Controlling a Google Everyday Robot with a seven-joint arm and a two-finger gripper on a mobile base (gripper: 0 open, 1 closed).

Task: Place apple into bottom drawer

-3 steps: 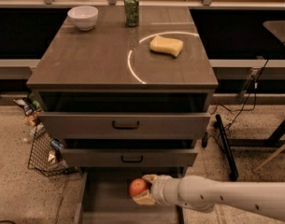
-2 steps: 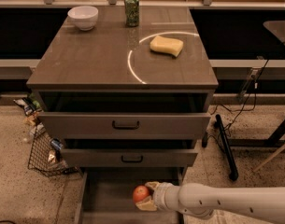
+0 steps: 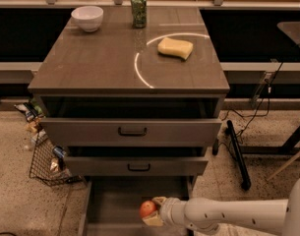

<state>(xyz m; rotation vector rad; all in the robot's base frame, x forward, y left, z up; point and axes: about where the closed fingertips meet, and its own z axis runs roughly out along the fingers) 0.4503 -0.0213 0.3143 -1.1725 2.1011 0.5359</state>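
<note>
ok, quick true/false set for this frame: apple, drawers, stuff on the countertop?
1. The gripper holds the apple in its fingers over the open bottom drawer. True.
2. The sponge sits inside the bowl. False: the sponge lies on the countertop, apart from the bowl.
3. The green can stands upright at the back. True.
4. The top drawer is fully shut. False: the top drawer is pulled partly out.
</note>
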